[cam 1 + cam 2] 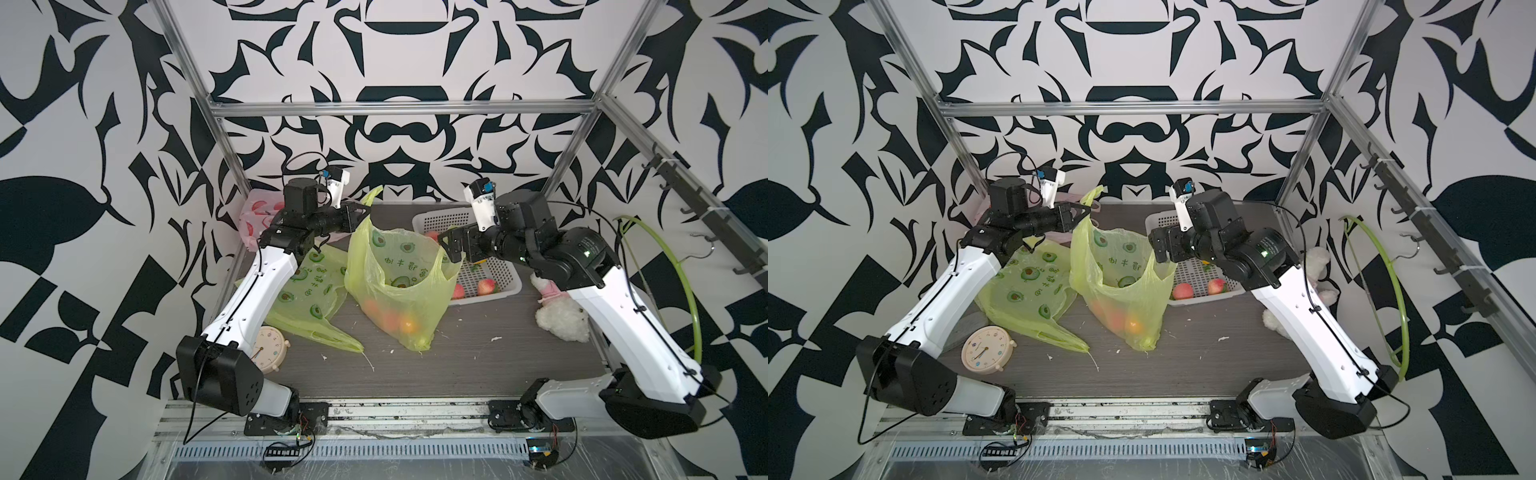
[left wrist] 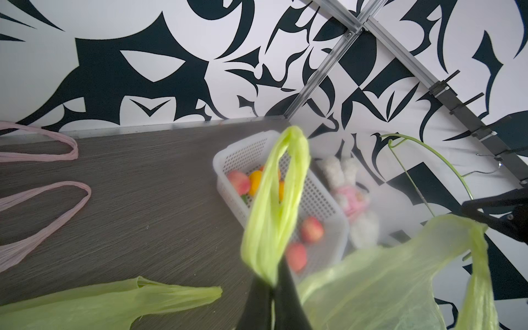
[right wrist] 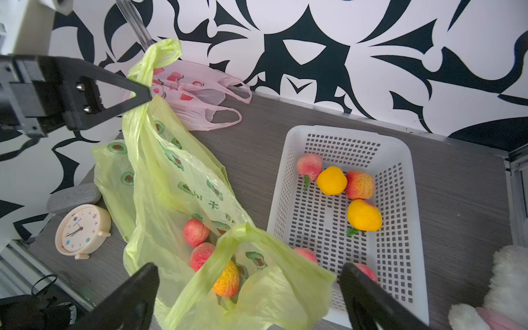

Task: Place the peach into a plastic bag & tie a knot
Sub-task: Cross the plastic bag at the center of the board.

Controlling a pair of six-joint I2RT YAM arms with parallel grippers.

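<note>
Peaches [image 3: 196, 232]: three in bag [image 3: 171, 183], six in basket [image 3: 343, 131]

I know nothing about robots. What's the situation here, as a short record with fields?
left hand: shut on one handle of the green bag, holding it up
right hand: open, jaws either side of the other handle, not gripping
green bag: mouth open, three peaches inside
white basket: beside the bag, six more in it
knot: not yet tied
nearby: spare green bag, pink bag, alarm clock, plush toy
</note>
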